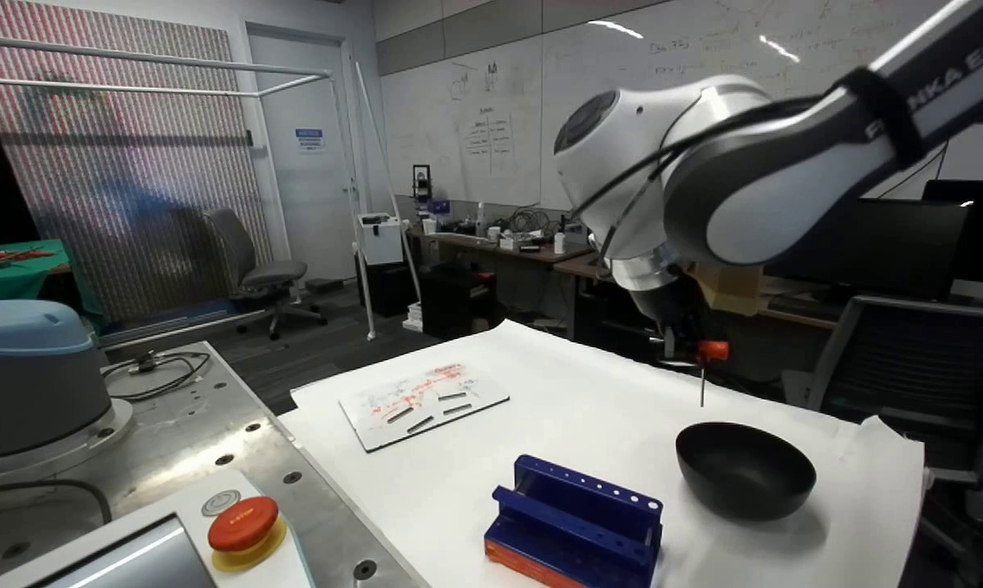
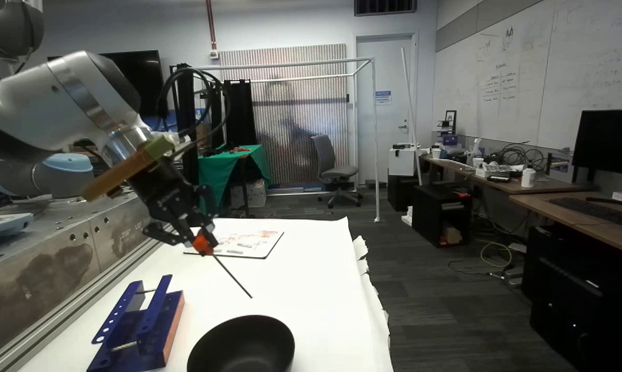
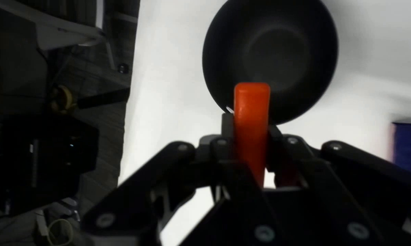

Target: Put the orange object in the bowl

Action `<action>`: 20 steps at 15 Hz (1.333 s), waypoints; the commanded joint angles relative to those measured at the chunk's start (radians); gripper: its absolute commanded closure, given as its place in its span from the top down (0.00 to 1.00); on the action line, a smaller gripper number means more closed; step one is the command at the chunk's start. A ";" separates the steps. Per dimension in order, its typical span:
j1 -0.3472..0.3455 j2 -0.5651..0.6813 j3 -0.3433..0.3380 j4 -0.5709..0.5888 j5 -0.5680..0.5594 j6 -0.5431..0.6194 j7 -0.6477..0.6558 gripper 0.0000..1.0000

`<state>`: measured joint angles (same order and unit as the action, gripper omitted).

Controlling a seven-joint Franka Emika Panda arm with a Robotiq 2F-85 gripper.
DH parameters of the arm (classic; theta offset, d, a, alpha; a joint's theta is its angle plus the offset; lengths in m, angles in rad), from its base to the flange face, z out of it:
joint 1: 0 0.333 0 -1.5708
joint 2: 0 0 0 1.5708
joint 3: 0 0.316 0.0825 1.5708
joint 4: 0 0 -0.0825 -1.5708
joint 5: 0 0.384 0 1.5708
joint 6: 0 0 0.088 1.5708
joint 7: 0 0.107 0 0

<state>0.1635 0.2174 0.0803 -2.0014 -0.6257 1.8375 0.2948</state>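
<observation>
Orange object [image 3: 252, 116] — one, held; bowl [image 3: 277, 56] — one.

An exterior view looks down past an emergency-stop button [image 1: 244, 524] toward the wall whiteboard [image 1: 500, 90]; an exterior view faces the door [image 2: 383, 129] across the black bowl [image 2: 241, 345]. Both share the blue rack [image 1: 573, 527]; the wrist view looks closely down into the bowl.
</observation>
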 commanded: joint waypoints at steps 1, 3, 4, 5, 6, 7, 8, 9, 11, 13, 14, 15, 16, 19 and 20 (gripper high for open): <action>0.016 0.117 -0.039 0.025 -0.109 -0.041 0.202 0.09; 0.026 0.181 -0.058 0.048 -0.119 -0.094 0.293 0.09; 0.031 0.208 -0.065 0.060 -0.114 -0.129 0.330 0.09; 0.035 0.235 -0.070 0.075 -0.104 -0.167 0.365 0.09; 0.038 0.260 -0.072 0.093 -0.089 -0.211 0.395 0.09; 0.040 0.284 -0.073 0.114 -0.072 -0.261 0.413 0.13; 0.043 0.306 -0.072 0.137 -0.053 -0.314 0.431 0.16; 0.045 0.326 -0.071 0.161 -0.031 -0.369 0.443 0.43; 0.046 0.355 -0.068 0.209 0.031 -0.477 0.445 0.15; 0.049 0.364 -0.066 0.240 0.076 -0.522 0.453 0.09; 0.052 0.369 -0.067 0.256 0.090 -0.538 0.456 0.11; 0.055 0.373 -0.068 0.270 0.104 -0.547 0.461 0.11; 0.057 0.378 -0.069 0.283 0.114 -0.556 0.464 0.11; 0.060 0.390 -0.070 0.314 0.141 -0.567 0.469 0.46; 0.059 0.390 -0.069 0.318 0.147 -0.564 0.466 0.53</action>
<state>0.2052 0.5780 0.0248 -1.7493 -0.5151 1.3255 0.7492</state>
